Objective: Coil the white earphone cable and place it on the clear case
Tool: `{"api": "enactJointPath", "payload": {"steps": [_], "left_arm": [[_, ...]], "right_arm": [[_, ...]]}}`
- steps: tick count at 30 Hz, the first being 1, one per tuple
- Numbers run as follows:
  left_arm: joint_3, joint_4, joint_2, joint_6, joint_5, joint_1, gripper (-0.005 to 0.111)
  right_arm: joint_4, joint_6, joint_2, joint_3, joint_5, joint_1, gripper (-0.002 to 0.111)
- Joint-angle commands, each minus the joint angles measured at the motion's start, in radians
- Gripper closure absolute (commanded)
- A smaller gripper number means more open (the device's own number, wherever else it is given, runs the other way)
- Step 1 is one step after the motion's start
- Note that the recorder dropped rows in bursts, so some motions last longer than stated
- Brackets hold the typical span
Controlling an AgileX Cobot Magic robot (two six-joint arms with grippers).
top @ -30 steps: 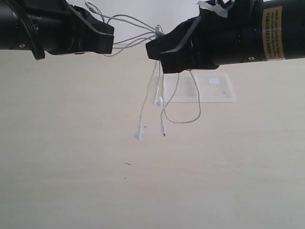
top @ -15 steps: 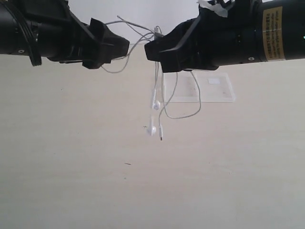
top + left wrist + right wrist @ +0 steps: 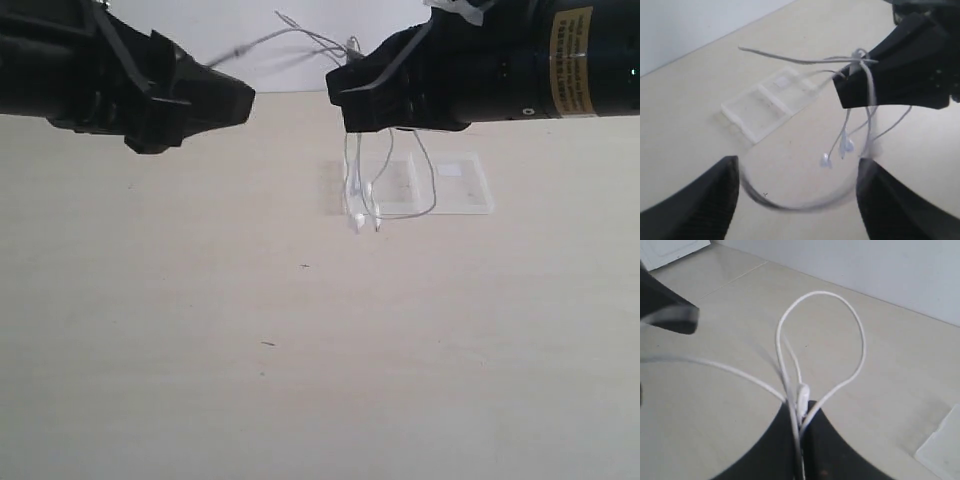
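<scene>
Right claw [image 3: 801, 410] is clamped shut on the earphone cable [image 3: 860, 340], with a few strands gathered in its narrow tip and one round loop standing out past it. From where I stand, facing the counter [image 3: 300, 380], the rest of the wire hangs at 6 o'clock below that claw. It ends in the two earbuds [image 3: 357, 222], which dangle low, in line with the 9 o'clock edge of the clear case [image 3: 465, 195]. Whether they touch anything I cannot tell.

At 9 o'clock from the right claw, close by, the left claw [image 3: 799, 162] stands wide with nothing pinched. A slack bow of wire sags between its fingers [image 3: 705, 205], and one strand arcs across the gap up high. The case lies flat at about 2 o'clock on the counter, and nothing seems to rest on it yet.

I'd call this a bundle, not a neat coil, and that is the worry. If the right claw heads for the case while slack lies between the left claw's fingers, the wire could snag there and be dragged out of the pinch. Such thin, springy wire may also fan open on release and slide off the smooth plastic. The swinging earbuds could nudge so light a case.
</scene>
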Motion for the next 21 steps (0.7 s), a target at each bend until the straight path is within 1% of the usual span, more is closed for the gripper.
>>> {"api": "enactJointPath", "payload": {"steps": [1,4,9,13,21], "left_arm": [[-0.005,0.004,-0.049,0.004,0.030,0.002,0.042],[-0.005,0.018,-0.052,0.006,0.104,0.002,0.044],[-0.009,0.023,-0.056,0.016,0.134,0.002,0.045],[-0.017,0.031,-0.056,0.029,0.198,0.002,0.045],[-0.017,0.031,-0.056,0.034,0.200,0.002,0.045]], "right_arm": [[0.002,0.035,-0.008,-0.005,0.014,0.003,0.108],[0.002,0.042,-0.008,-0.005,0.014,0.003,0.108],[0.002,0.031,-0.008,-0.005,0.047,0.003,0.108],[0.002,0.031,-0.008,-0.005,0.030,0.003,0.108],[0.002,0.031,-0.002,-0.005,0.001,0.003,0.108]]}}
